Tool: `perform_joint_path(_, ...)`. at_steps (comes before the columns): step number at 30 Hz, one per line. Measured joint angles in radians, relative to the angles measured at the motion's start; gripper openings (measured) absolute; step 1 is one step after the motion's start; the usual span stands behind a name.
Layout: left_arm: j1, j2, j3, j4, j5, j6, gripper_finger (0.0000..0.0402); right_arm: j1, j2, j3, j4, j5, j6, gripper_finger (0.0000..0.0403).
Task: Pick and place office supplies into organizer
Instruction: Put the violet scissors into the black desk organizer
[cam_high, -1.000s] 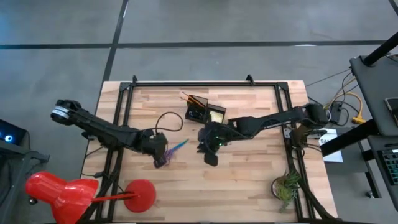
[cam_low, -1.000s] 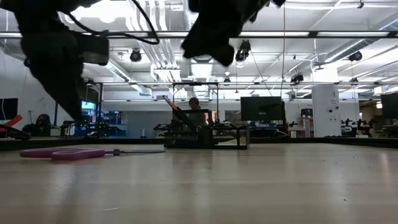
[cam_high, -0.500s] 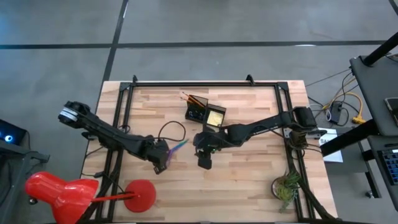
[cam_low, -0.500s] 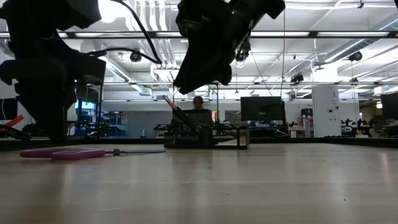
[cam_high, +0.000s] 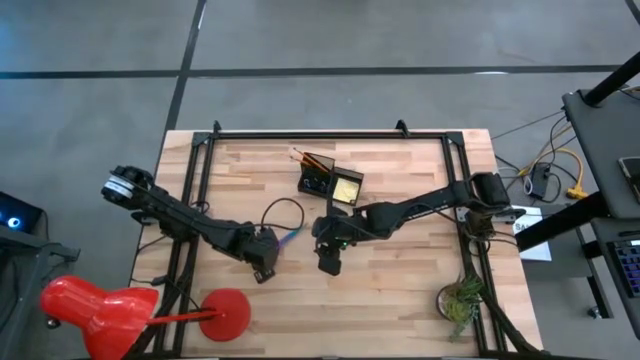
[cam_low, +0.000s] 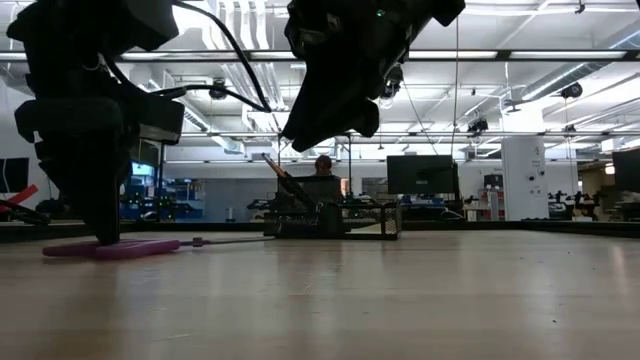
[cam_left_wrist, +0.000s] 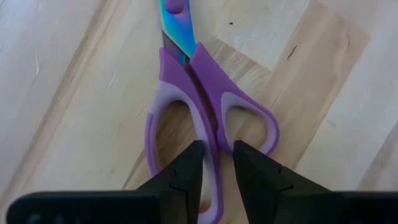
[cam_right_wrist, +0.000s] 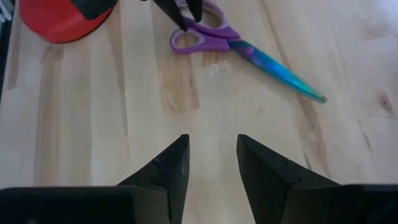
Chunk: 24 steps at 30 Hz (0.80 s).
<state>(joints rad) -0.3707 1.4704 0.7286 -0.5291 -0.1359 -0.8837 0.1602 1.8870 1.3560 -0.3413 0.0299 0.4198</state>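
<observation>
Your left gripper (cam_left_wrist: 216, 163) is down on the purple-handled scissors (cam_left_wrist: 198, 106), which lie flat on the table (cam_high: 400, 290), its narrowly parted fingers straddling the handle. Your right gripper (cam_right_wrist: 211, 163) hovers empty nearby, fingers apart, near the organizer (cam_high: 330, 181).

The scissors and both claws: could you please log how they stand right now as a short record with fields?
scissors: flat on the table, purple handles toward the left claw
left claw: down at the handles, fingers astride one handle loop, gap narrow
right claw: open, empty, above bare wood
organizer: far side of the table, pens sticking out, yellow pad inside it
</observation>
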Motion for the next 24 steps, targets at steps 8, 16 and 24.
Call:
perform_joint_path(8,0.004,-0.042,0.024,0.005,0.013,-0.053,0.0076,0.006,0.0,0.0,-0.002,0.0,0.026,0.0125)
perform_joint_path(16,0.01,-0.024,0.02,0.018,0.008,-0.133,0.0076,0.006,0.0,0.0,-0.001,0.0,0.052,0.0125)
perform_joint_path(24,0.027,0.02,0.027,0.011,-0.021,-0.264,0.0076,0.007,0.0,0.0,0.001,0.0,0.101,0.0121)
